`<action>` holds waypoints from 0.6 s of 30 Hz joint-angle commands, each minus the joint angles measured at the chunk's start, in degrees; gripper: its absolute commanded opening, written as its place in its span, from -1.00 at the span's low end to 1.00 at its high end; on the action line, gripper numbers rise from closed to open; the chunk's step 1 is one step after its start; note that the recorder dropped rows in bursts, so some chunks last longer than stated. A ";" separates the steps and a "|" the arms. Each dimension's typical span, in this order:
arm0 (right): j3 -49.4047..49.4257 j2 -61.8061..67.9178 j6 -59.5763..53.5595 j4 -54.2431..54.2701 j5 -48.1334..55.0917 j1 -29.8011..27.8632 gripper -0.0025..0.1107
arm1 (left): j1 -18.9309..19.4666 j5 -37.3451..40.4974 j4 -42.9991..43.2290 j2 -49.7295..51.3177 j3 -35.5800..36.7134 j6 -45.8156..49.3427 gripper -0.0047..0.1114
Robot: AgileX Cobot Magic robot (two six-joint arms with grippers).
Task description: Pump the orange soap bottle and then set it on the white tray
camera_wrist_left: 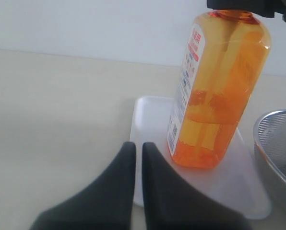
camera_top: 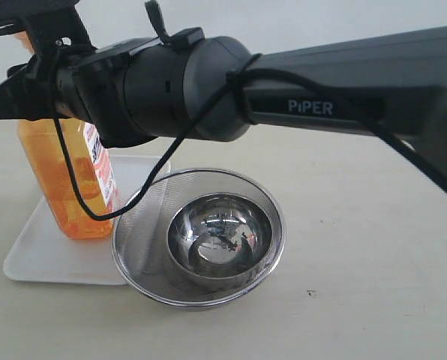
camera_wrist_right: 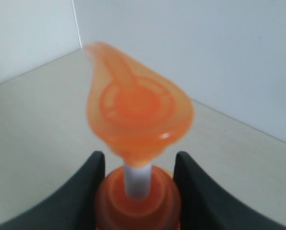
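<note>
Orange soap bottle (camera_top: 70, 184) stands on the white tray (camera_top: 36, 255) beneath the right pincer (camera_wrist_right: 138, 158), which clasps its neck (pumping done or not, I cannot tell), so only letting go seems left; left pincer (camera_wrist_left: 138, 146) closed, empty.

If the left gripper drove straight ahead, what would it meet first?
The left gripper would probably meet the white tray at its rim first; the orange soap bottle stands just beside that line. Depth is unclear.
</note>
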 commanded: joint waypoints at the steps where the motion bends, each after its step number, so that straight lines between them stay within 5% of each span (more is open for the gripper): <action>1: -0.76 -2.23 0.12 -1.17 -0.52 0.01 -0.96 | 0.16 -0.09 -0.63 -0.06 0.17 -0.32 -0.84; 12: -0.76 -2.23 0.12 -0.09 -2.30 0.01 -0.95 | 0.16 -0.09 -0.63 -0.06 0.17 -0.32 -0.84; 14: -0.76 -2.23 0.12 0.03 -2.30 0.01 -0.82 | 0.16 -0.09 -0.63 -0.06 0.17 -0.32 -0.84; 18: -0.76 -2.23 0.47 0.40 -2.18 0.01 -0.23 | 0.16 -0.09 -0.63 -0.06 0.17 -0.32 -0.84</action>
